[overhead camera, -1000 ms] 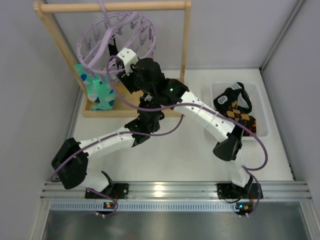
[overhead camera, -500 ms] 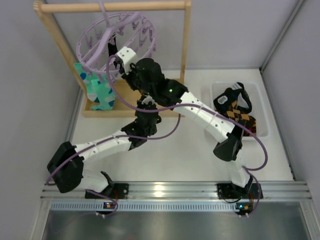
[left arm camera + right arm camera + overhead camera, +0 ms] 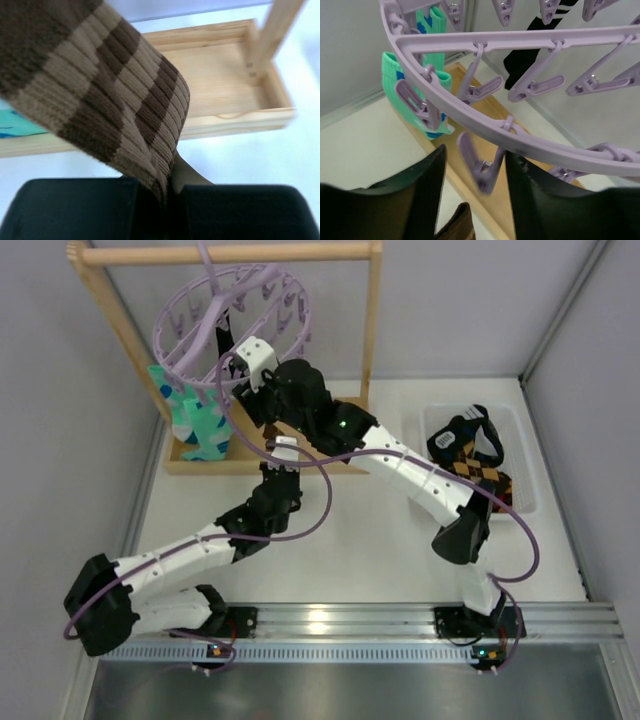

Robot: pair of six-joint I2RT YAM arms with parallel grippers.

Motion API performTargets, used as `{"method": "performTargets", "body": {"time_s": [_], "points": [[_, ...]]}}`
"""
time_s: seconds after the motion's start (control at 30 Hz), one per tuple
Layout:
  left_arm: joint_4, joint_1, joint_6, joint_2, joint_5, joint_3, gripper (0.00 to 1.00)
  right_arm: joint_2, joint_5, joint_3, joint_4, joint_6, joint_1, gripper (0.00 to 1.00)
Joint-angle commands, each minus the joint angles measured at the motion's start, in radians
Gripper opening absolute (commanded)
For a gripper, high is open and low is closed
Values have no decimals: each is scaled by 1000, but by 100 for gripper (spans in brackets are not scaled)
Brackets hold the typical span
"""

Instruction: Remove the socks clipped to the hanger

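The lilac hanger (image 3: 230, 325) hangs from the wooden rack's top bar. Teal socks (image 3: 195, 420) hang from it at the left and also show in the right wrist view (image 3: 400, 90). A black sock (image 3: 530, 55) is clipped further back. My left gripper (image 3: 167, 187) is shut on a brown-and-tan striped sock (image 3: 115, 100), held well above the table in front of the rack base (image 3: 220, 75). In the top view the left gripper (image 3: 280, 462) sits under my right arm. My right gripper (image 3: 475, 165) is open, its jaws either side of an empty dangling clip (image 3: 482, 172) under the hanger ring (image 3: 520, 142).
A white tray (image 3: 525, 455) at the right holds black and brown patterned socks (image 3: 470, 455). The wooden rack frame (image 3: 230, 252) stands at the back left, with its base tray (image 3: 330, 468) on the table. My two arms cross in front of the rack.
My left arm has pulled back toward the near left with the striped sock, its elbow swinging left and down. My right gripper has stayed at the hanger, shifting slightly.
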Motion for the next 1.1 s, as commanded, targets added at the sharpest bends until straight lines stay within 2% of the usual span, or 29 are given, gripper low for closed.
{"method": "performTargets", "body": {"time_s": [0.0,0.03,0.23,0.37,0.43,0.57,0.77,0.93,1.07], "points": [[2,-4,-110,-108,217,-39,0,-103,-56,-2,10,20,22,57],[2,-4,-122,-148,242,-63,0,-123,-65,-2,-6,25,22,69],[5,-4,-186,-291,408,-141,0,-272,-99,-156,-26,49,24,85],[5,-4,-212,-335,529,-148,0,-463,-89,-343,-57,58,22,98],[5,-4,-226,-334,581,-135,0,-583,-64,-456,-57,68,22,99],[6,-4,-258,-280,695,-80,0,-795,106,-670,-51,107,22,99],[6,-5,-295,-123,773,49,0,-1129,350,-981,-116,207,13,99],[6,-21,-308,11,847,208,0,-1293,516,-1092,-214,305,10,99],[6,-30,-332,181,946,427,0,-1416,709,-1141,-268,370,12,99]]}}
